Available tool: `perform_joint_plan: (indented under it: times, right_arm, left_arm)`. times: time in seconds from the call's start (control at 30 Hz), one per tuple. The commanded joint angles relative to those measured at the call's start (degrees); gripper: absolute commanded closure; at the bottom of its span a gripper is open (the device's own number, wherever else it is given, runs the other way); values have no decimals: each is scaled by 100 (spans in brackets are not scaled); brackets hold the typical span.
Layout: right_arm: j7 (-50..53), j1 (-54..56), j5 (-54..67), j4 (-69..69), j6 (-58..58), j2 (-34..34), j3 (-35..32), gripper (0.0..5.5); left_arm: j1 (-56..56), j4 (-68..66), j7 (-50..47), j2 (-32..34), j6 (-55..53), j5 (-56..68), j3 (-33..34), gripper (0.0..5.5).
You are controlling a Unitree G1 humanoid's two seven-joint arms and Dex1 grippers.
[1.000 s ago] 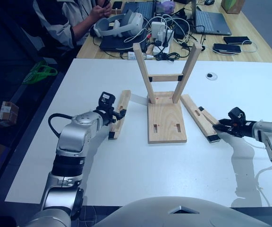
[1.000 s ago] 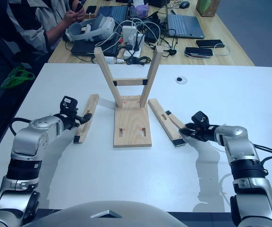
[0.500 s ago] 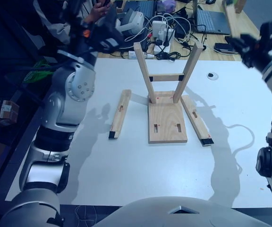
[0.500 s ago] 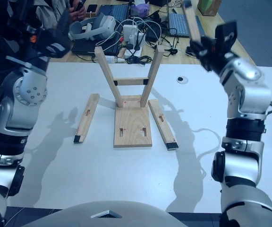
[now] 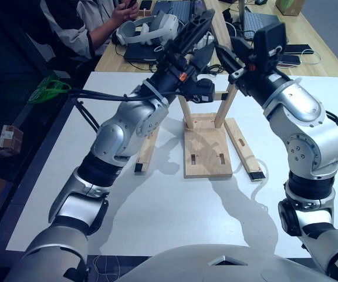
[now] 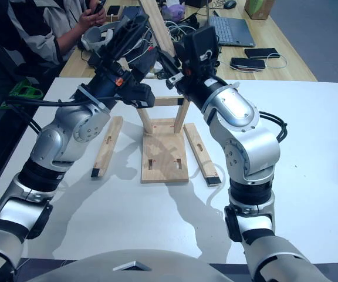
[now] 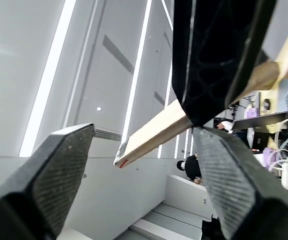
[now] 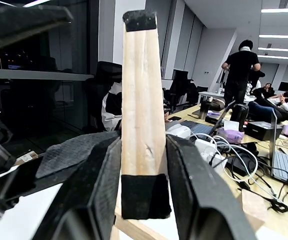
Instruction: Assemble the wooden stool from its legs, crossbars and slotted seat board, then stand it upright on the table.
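seat board point(image 5: 208, 154) — pale wood | table point(image 5: 157, 211) — white | wooden bar point(image 8: 143, 100): pale, black end caps

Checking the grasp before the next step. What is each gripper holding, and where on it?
The right gripper clamps a wooden bar near its lower end, with the black-capped tip pointing up. The left gripper is open by the bar, holding nothing.

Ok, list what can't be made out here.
The wooden crossbar in the right claw: upper end cut off by the right eye view's top edge.
The upright frame's left leg: top behind the left arm, both eye views.
The left claw: whether it touches that crossbar, blocked by the right claw in the left wrist view.
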State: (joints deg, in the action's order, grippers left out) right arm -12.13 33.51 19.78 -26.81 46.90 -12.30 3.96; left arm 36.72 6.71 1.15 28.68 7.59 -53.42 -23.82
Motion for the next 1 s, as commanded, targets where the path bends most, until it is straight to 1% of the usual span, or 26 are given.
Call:
perform_joint_plan:
  times: [0.03, 0.3, 0.33, 0.37, 0.57, 0.83, 0.93, 1.0]
  right_arm:
    - [-149, -68, 7, -200, 104, -61, 256, 422]
    - [-498, -530, -28, -580, 464, -617, 548, 422]
    - [-530, -559, -31, -589, 501, -668, 569, 422]
    - [-555, -570, -39, -589, 520, -696, 588, 422]
    - [-593, -474, -89, -456, 510, -673, 753, 422]
    - [-590, -453, -136, -398, 562, -654, 756, 422]
    - [-631, -459, -144, -416, 631, -704, 793, 422]
    - [-676, -468, -132, -436, 721, -758, 825, 422]
  left_arm:
    - [-168, -74, 303, -2, 125, -156, -158, 189]
    - [-323, -120, 512, 454, 448, -358, -22, 189]
    - [-339, -132, 555, 482, 512, -291, -1, 208]
    - [-353, -145, 592, 488, 571, -224, 8, 213]
    - [-508, -214, 1077, 433, 1068, 211, -188, 324]
    - [-613, -215, 1327, 486, 1131, 530, 47, 443]
    - [-612, -224, 1388, 459, 1143, 497, 45, 468]
    - [-628, -233, 1473, 446, 1165, 537, 27, 473]
